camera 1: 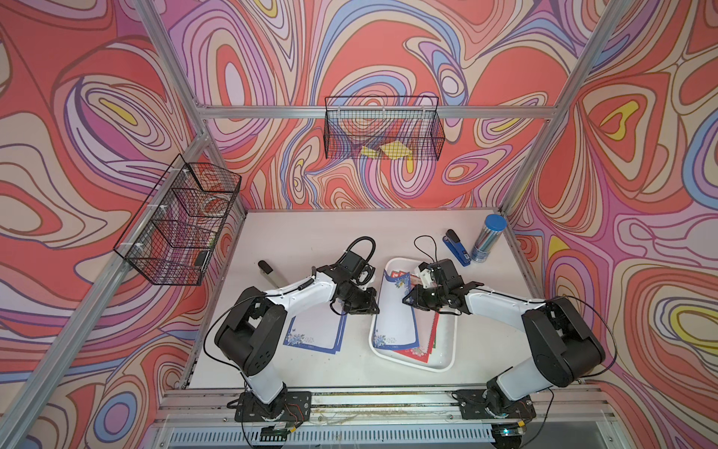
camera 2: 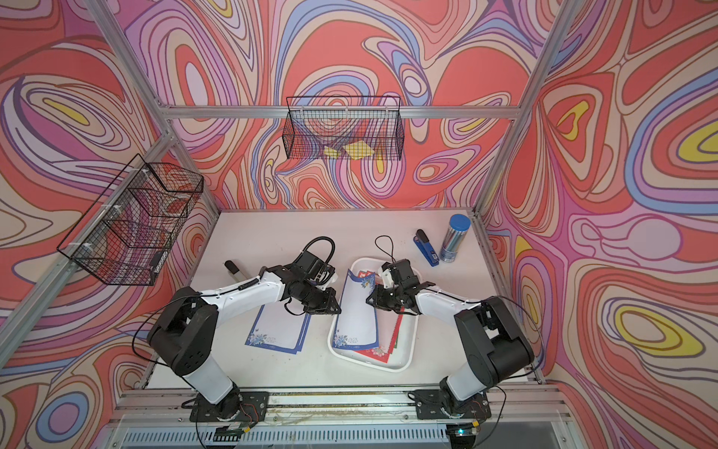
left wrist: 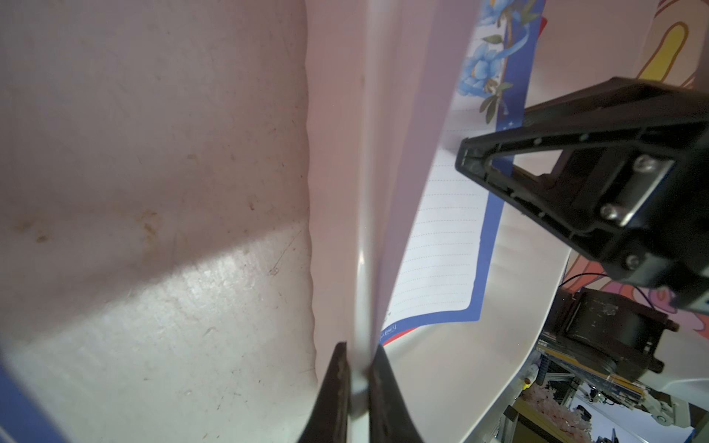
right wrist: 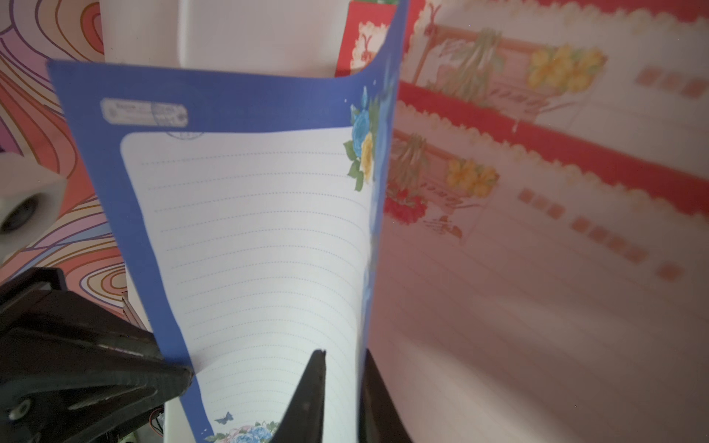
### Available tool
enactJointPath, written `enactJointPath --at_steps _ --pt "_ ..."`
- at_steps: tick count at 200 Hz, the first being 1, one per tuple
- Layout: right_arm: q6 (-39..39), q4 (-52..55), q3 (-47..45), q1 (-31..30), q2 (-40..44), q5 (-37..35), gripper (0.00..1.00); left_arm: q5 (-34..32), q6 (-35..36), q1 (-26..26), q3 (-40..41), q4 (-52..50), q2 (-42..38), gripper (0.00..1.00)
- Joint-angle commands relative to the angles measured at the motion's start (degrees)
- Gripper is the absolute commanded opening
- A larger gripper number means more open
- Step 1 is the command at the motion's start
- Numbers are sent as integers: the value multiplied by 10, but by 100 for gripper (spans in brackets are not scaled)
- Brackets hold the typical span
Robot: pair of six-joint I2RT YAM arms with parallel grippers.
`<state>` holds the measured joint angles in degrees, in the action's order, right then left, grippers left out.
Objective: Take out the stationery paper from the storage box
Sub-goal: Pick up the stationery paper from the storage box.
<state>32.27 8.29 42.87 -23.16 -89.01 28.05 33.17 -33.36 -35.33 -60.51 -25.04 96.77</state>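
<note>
Stationery paper [camera 1: 393,315], apparently a single blue-bordered sheet, bowed above storage box [camera 1: 443,344]; right gripper closing on its right edge, left gripper [camera 1: 376,309] holding the box's rim.

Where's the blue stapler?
In both top views the blue stapler lies at the far right of the table, next to the tube with the blue lid, just beyond the white storage box.

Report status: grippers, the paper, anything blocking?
Left gripper shut on the box's rim, right gripper closing on the blue sheet's right edge. Sheet bowed over the storage box, not yet out. Below, red sheets; nothing blocking.
</note>
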Motion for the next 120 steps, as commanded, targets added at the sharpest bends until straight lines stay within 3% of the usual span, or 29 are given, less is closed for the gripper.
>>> enactJointPath --at_steps 1,34,64,103,120 --pt "-11 2 12 6 -9 12 18 -21 -60 -1 28 49 -4 2" --pt "-12 0 13 12 -12 16 14 -32 -87 -1 50 73 -16 6" --pt "-20 10 19 15 -11 17 10 -36 -103 -1 62 91 -32 34" --pt "-61 86 53 17 8 -17 7 -61 -83 -1 36 53 -55 57" --pt "-94 144 86 17 22 -34 1 -83 -66 -2 18 22 -69 63"
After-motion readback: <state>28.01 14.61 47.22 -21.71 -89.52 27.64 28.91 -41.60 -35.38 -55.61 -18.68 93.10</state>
